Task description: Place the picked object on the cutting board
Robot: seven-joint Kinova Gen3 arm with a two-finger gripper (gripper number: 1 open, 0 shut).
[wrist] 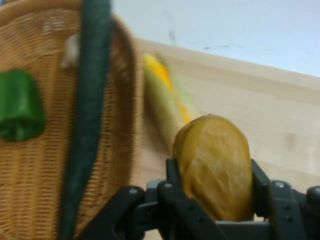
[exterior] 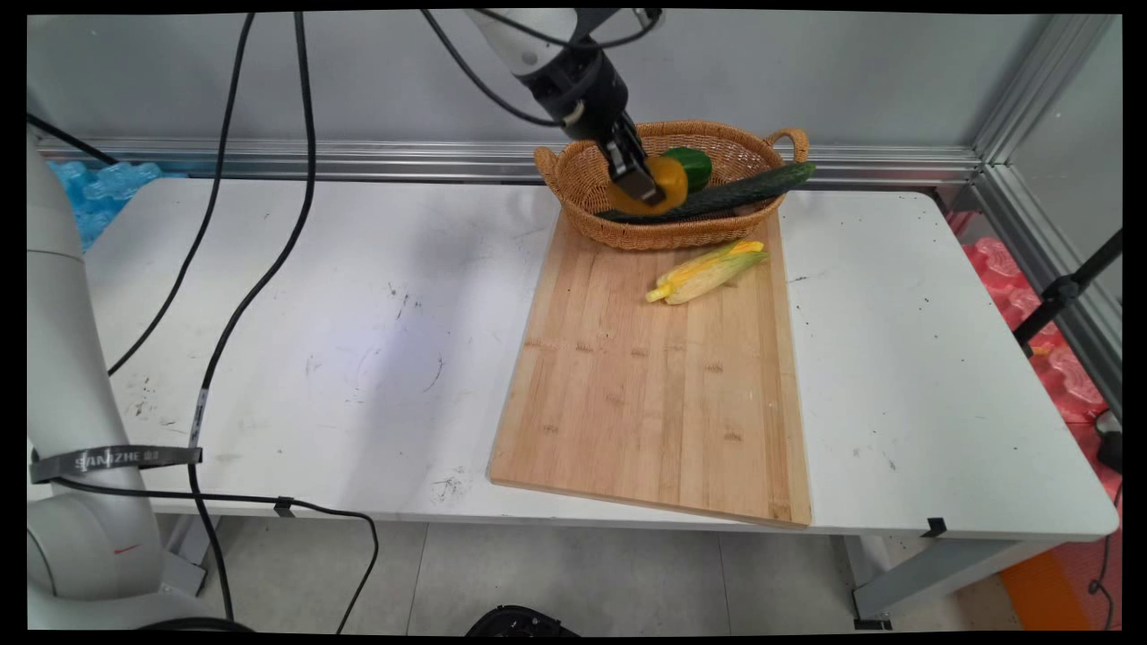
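Observation:
My gripper [exterior: 647, 186] is shut on a yellow-orange mango [exterior: 664, 183] and holds it over the wicker basket [exterior: 582, 175] at the table's far side. In the hand view the yellow mango [wrist: 215, 165] sits squeezed between both fingers. A green pepper [exterior: 691, 165] and a long dark cucumber [exterior: 744, 190] lie in the basket, the cucumber sticking out over its right rim. The hand view shows the green pepper [wrist: 19, 104] and the cucumber [wrist: 89, 110] inside the basket [wrist: 40, 190].
A wooden cutting board [exterior: 654, 385] lies in front of the basket, with an ear of corn [exterior: 708, 270] in its husk at the far end. Corn [wrist: 162, 95] also appears in the hand view. Black cables [exterior: 242, 296] hang over the table's left side.

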